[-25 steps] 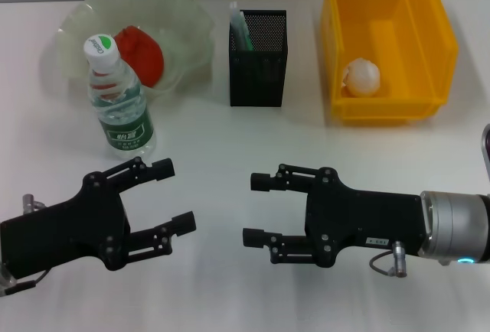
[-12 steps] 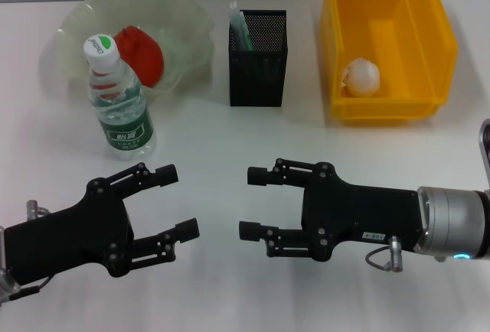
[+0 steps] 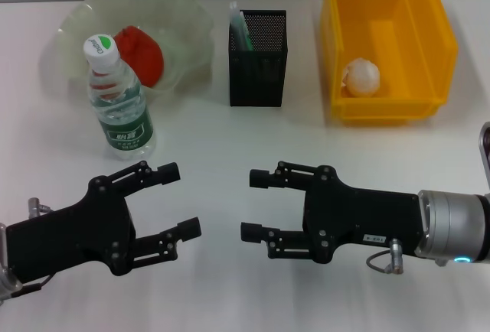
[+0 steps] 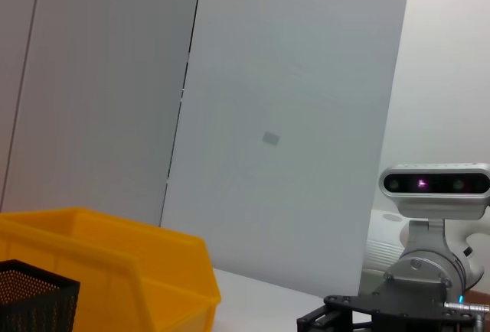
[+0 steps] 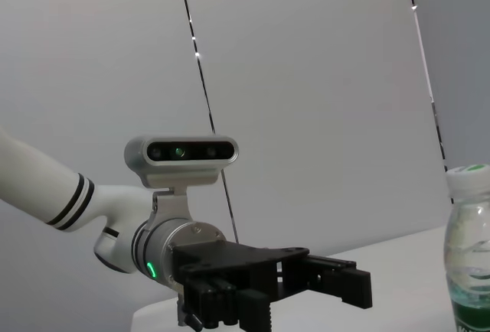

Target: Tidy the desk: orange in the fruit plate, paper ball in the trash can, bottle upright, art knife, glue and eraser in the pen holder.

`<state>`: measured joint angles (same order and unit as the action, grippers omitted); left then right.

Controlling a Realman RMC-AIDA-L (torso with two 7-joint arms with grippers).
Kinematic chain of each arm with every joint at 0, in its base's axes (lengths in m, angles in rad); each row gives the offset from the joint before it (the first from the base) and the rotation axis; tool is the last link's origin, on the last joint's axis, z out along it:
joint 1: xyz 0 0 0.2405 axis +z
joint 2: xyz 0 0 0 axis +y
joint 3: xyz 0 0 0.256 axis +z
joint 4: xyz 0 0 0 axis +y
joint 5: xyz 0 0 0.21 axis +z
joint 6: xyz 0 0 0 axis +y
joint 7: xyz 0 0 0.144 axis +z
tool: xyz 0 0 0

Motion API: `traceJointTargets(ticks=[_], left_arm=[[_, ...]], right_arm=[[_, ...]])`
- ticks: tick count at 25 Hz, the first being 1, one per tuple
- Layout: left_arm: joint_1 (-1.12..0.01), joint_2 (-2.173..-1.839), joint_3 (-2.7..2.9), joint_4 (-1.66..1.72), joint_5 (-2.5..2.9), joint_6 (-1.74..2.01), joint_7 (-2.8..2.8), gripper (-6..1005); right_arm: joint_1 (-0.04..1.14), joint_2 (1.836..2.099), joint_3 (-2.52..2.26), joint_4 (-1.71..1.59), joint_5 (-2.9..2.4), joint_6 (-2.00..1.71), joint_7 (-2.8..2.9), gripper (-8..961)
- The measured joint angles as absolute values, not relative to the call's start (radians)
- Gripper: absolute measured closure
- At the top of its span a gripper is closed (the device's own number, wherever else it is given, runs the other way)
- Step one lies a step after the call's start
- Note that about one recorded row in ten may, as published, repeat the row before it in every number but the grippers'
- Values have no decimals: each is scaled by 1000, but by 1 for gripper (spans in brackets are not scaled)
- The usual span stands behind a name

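Both sets of jaws stand spread and empty: the left gripper (image 3: pixel 172 200) and right gripper (image 3: pixel 256 205) hover low over the near desk, facing each other. Beyond them the bottle (image 3: pixel 116 99) stands upright beside the fruit plate (image 3: pixel 191 22), which holds the orange (image 3: pixel 143 53). The paper ball (image 3: pixel 360 76) lies in the trash can (image 3: pixel 440 41). The art knife (image 3: pixel 246 32) pokes from the pen holder (image 3: pixel 258 68); glue and eraser are probably inside, unseen. The bottle looks light, smooth and slightly squashy, best gripped at the labelled middle.
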<state>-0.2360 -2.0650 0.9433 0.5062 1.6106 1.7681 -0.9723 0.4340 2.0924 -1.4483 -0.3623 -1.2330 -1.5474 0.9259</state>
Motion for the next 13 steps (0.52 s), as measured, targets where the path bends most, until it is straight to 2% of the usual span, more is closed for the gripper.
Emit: traceJointTargets(ticks=[13], left_arm=[[-234, -2067, 946, 506, 1611, 1774, -975, 180]], right_arm=[[435, 2092, -1456, -354, -1210, -1548, 926, 214]])
